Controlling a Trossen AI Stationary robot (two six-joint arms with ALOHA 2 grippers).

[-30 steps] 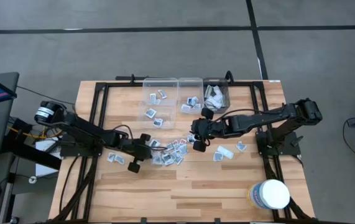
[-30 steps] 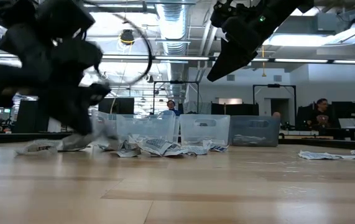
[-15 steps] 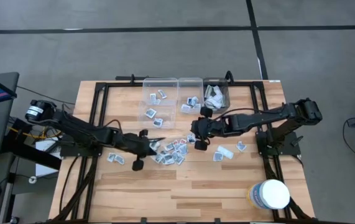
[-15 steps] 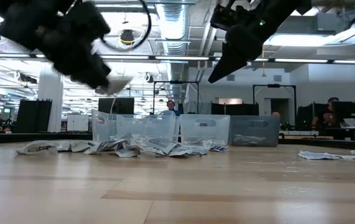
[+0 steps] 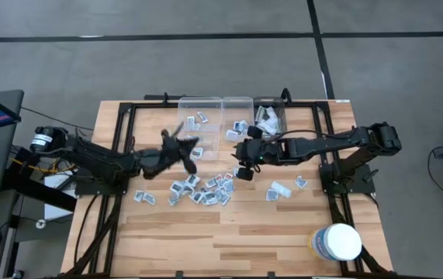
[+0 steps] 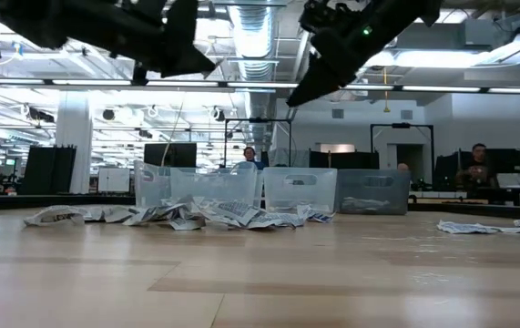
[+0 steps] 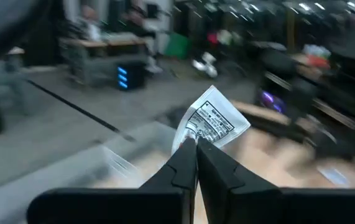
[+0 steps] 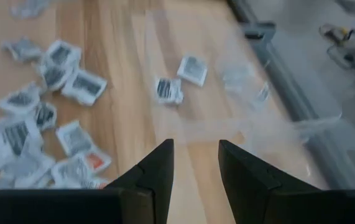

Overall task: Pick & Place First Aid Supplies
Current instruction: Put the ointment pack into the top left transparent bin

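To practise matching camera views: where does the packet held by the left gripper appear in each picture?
High view: packet left of centre, beside the clear bins.
Low view: not discernible.
Left wrist view: centre, pinched between fingers.
Right wrist view: absent.
Shared landmark: the clear bins.

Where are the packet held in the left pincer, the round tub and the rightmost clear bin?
packet (image 7: 213,122): left wrist view, printed face.
round tub (image 5: 337,242): high view, white lid.
rightmost clear bin (image 6: 372,191): low view, front wall.

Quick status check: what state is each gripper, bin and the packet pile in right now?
Left gripper: shut on a packet, lifted near the bins.
Right gripper: open, empty, above the table.
Left bin: a few packets inside.
Packet pile: loose on the table.
White tub: upright, untouched.
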